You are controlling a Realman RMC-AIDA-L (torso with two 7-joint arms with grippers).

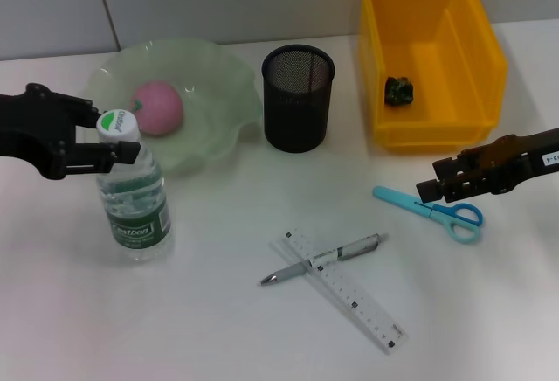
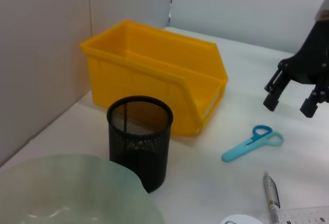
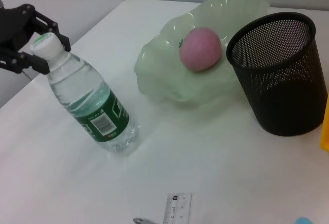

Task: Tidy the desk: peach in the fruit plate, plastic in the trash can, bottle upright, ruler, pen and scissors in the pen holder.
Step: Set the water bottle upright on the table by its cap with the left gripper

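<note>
The clear bottle (image 1: 133, 190) (image 3: 92, 106) with a green label stands upright on the desk. My left gripper (image 1: 109, 134) (image 3: 47, 52) straddles its white cap, fingers closed on it, so it is gripping the cap. The pink peach (image 1: 158, 107) (image 3: 201, 49) lies in the pale green fruit plate (image 1: 214, 132) (image 3: 164, 82). The black mesh pen holder (image 1: 298, 97) (image 2: 139, 141) is empty. The blue scissors (image 1: 432, 209) (image 2: 252, 143), the pen (image 1: 327, 259) and the ruler (image 1: 345, 292) lie on the desk. My right gripper (image 1: 428, 182) (image 2: 290, 103) hovers open just above the scissors. A dark plastic wad (image 1: 400, 91) lies in the yellow trash can (image 1: 476, 58).
The pen lies across the ruler near the desk's front middle. The yellow bin (image 2: 154, 80) stands against the back wall, right of the pen holder. The fruit plate sits just behind the bottle.
</note>
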